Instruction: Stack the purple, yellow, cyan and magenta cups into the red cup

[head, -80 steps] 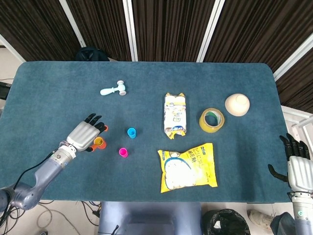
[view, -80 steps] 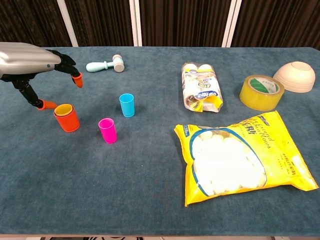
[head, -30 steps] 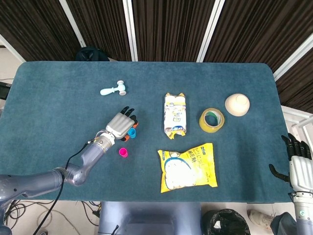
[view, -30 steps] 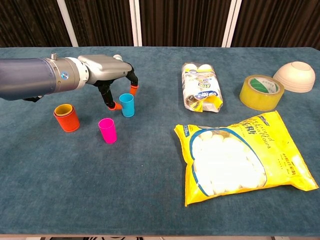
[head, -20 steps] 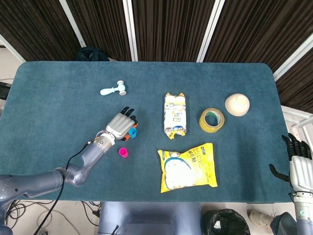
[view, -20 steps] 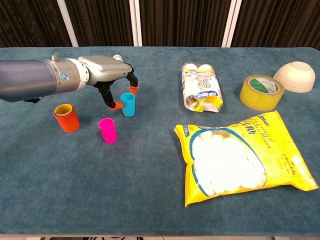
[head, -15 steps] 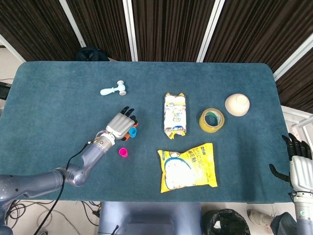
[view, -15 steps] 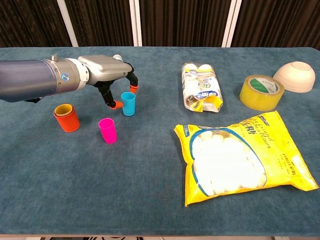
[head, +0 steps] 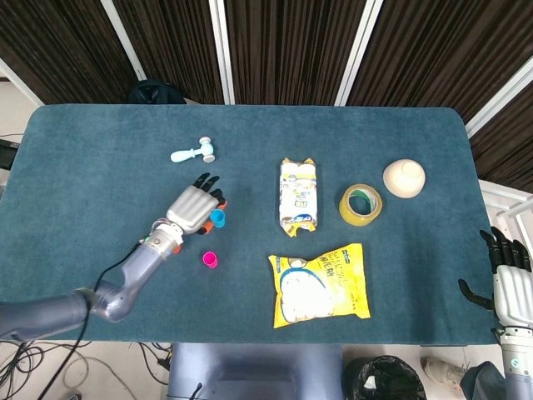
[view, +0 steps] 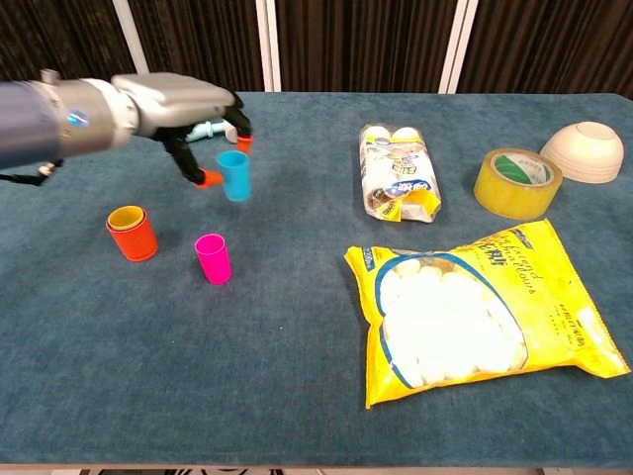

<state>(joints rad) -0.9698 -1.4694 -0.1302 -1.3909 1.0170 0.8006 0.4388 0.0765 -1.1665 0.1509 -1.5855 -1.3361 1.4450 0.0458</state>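
Cyan cup lifted off the table

The cyan cup, standing on the cloth half a second ago, now hangs clear of it, pinched by the left hand, so the carry toward the red cup has likely begun. That cup stands to the left with a yellow cup nested inside; the magenta cup waits just beside it. No purple cup shows. The right hand rests off the table edge, fingers apart, holding nothing.
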